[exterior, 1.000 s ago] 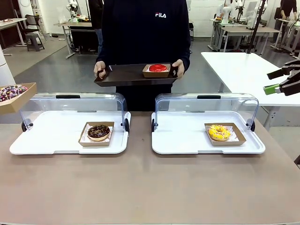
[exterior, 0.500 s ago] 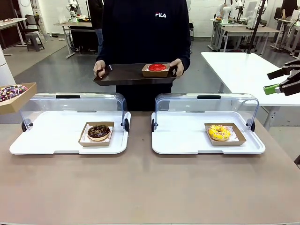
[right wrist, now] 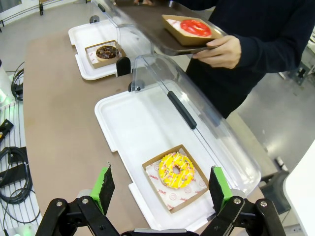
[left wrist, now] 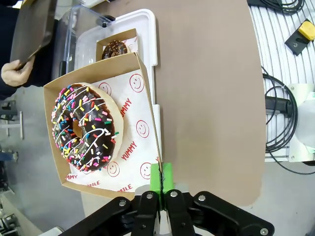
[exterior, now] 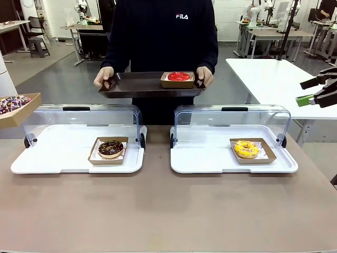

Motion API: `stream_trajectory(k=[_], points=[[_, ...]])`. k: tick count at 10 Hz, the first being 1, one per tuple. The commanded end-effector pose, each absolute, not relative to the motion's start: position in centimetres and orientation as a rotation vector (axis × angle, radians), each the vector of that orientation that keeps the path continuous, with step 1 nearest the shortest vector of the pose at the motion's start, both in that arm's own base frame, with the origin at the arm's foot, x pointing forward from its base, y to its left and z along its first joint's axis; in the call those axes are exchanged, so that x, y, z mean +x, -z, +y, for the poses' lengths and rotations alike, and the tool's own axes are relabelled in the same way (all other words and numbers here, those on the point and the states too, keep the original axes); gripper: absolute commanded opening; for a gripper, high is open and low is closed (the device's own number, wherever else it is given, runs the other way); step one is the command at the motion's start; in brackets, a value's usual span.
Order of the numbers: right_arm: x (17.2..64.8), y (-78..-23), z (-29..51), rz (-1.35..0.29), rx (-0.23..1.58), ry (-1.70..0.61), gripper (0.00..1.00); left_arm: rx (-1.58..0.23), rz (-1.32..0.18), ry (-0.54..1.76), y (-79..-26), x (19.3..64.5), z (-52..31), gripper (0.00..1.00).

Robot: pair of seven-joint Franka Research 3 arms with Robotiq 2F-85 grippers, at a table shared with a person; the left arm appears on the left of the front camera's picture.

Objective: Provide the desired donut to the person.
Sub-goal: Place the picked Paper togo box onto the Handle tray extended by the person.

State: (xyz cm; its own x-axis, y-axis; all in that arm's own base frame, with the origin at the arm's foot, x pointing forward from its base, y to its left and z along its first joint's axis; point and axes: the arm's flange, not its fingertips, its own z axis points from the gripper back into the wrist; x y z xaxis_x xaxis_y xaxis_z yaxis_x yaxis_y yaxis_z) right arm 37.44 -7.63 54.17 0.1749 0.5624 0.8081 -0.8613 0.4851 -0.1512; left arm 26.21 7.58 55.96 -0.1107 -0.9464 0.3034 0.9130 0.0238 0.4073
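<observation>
As the person (exterior: 160, 42) squares the dark tray (exterior: 137, 83), gripping wider at its ends, its bare left half seems offered. The left hand (left wrist: 161, 179) stays clamped on the box (exterior: 23, 112) of the sprinkled donut (left wrist: 83, 129) beyond the tabletop's (exterior: 158, 211) left edge; the right hand (right wrist: 161, 189) waits spread apart, empty.
</observation>
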Motion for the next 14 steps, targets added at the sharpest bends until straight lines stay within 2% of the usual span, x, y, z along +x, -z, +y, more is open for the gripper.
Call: stream_trajectory(k=[1, 14], points=[[37.27, -54.02, -7.69, -0.940, 0.381, -1.060, 1.00, 0.084, -0.584, 1.561, -56.11, 26.19, 7.64, 0.00], [37.27, -54.02, -7.69, -0.940, 0.381, -1.060, 1.00, 0.084, -0.584, 1.561, -56.11, 26.19, 7.64, 0.00]])
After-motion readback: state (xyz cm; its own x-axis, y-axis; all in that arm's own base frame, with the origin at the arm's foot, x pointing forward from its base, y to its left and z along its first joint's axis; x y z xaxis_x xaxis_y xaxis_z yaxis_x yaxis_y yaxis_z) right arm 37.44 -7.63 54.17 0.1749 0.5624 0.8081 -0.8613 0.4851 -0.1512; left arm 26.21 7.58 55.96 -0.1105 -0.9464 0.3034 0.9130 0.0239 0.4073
